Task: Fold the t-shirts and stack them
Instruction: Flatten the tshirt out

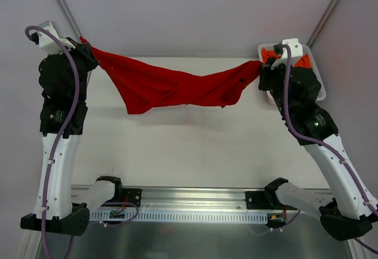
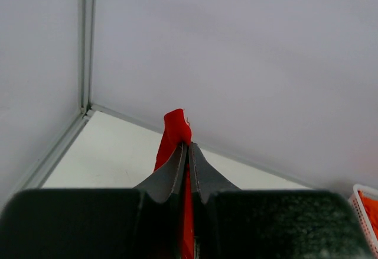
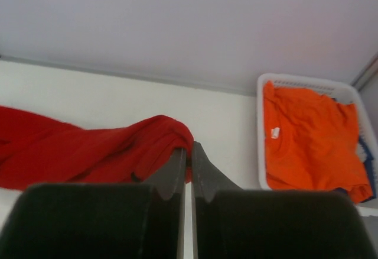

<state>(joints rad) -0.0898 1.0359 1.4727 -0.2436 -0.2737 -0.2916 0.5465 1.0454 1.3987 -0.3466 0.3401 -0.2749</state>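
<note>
Red t-shirt point(image 1: 171, 87) is strung btw both arms over the far half of the bench point(image 1: 195, 152), twisted & sagging in the middle. Left gripper point(image 2: 188, 148) is pressed together on one end of it, w/ a red tip poking up past the fingertips; right gripper point(image 3: 189, 149) pinches the other end, cloth bunched at its tips. Orange t-shirt point(image 3: 307, 138) lies crumpled in the white basket point(image 3: 295, 82) at the bench's far-right corner, just beside the right gripper, a sliver of dark blue cloth point(image 3: 361, 149) showing at its right edge.
</note>
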